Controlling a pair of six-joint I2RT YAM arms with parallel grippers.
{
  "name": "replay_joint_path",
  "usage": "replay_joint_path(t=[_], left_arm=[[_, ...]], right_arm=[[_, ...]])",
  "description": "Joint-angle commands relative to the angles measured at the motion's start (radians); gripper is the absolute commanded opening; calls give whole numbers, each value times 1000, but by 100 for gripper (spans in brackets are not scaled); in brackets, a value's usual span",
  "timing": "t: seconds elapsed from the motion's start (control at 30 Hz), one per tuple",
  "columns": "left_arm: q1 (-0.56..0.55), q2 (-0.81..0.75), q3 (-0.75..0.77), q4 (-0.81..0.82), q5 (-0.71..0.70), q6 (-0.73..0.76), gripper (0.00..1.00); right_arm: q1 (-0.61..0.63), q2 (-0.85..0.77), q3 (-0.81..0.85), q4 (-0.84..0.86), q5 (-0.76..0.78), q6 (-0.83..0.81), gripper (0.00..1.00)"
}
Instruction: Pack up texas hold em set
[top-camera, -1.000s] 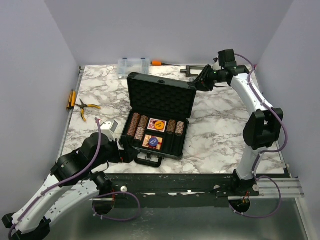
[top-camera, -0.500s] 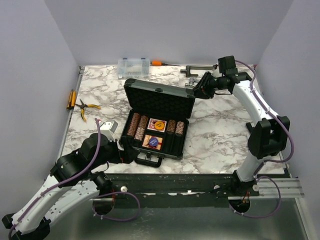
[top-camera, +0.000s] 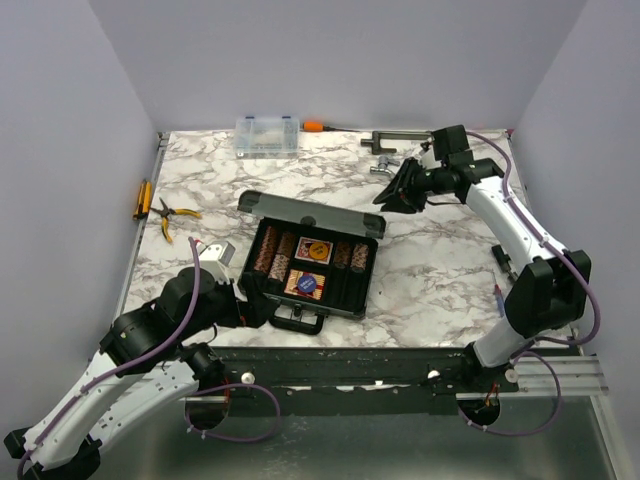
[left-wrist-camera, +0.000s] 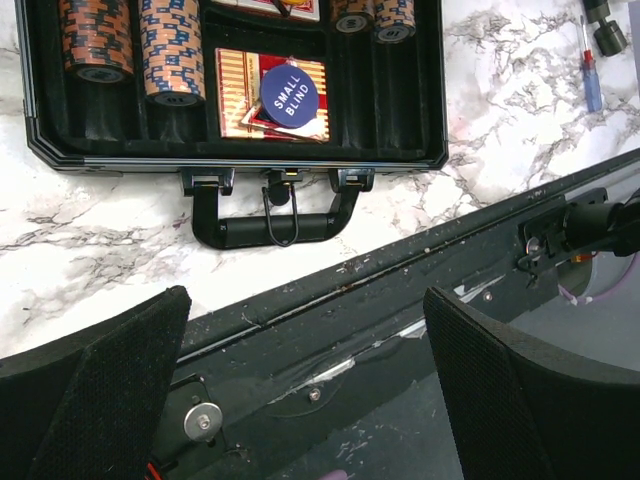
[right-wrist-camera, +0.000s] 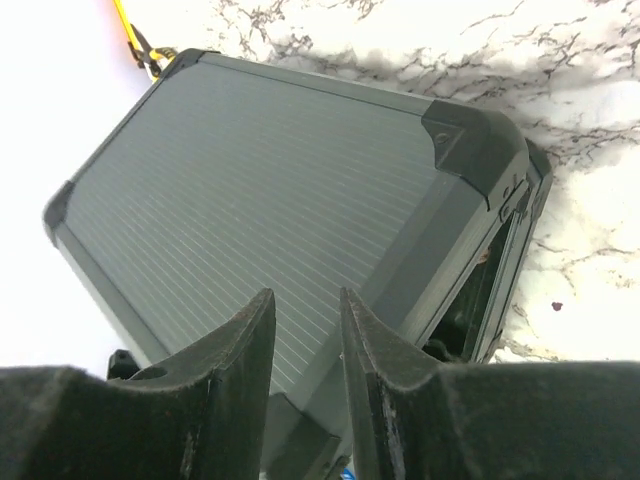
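Observation:
The black case (top-camera: 352, 303) lies open-side up at the table's middle, its ribbed lid (top-camera: 310, 213) tilted low over the base. Inside are brown chip stacks (top-camera: 278, 252), red card decks (top-camera: 314, 250) and a round blue "small blind" token (left-wrist-camera: 288, 88). My right gripper (top-camera: 388, 196) is partly open with nothing in it, and sits at the lid's far right corner. In the right wrist view its tips (right-wrist-camera: 305, 297) rest close against the lid's outer face (right-wrist-camera: 270, 180). My left gripper (left-wrist-camera: 305, 300) stands wide open over the table's front edge, just short of the case handle (left-wrist-camera: 275, 228).
A clear organiser box (top-camera: 267, 134) and an orange-handled screwdriver (top-camera: 318, 126) lie at the back. Yellow-handled pliers (top-camera: 172, 215) and a yellow tool (top-camera: 143, 198) are at the left. A metal clamp (top-camera: 395, 140) sits behind the right gripper. A blue screwdriver (left-wrist-camera: 590, 75) lies near the front right.
The lid has swung from upright down to a low tilt over the base. My right gripper has come forward with it. The left arm has stayed put.

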Motion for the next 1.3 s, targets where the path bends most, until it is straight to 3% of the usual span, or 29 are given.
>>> replay_joint_path(t=[0.0, 0.17, 0.4, 0.5, 0.67, 0.9, 1.27], left_arm=[[4, -11, -12, 19, 30, 14, 98], [4, -10, -15, 20, 39, 19, 99], [3, -11, -10, 21, 35, 19, 99], [4, -3, -3, 21, 25, 14, 98], [5, 35, -16, 7, 10, -44, 98], [5, 110, -29, -11, 124, -81, 98], [5, 30, -175, 36, 206, -241, 76]], right_arm=[[8, -62, -29, -30, 22, -10, 36], [8, -71, 13, -97, 56, -53, 39], [58, -59, 99, -121, 45, -83, 65], [120, -46, 124, -118, 60, -95, 71], [227, -19, 136, -87, 107, -77, 71], [386, 38, 126, -4, 163, 1, 67], [554, 86, -15, 126, 181, 81, 62]])
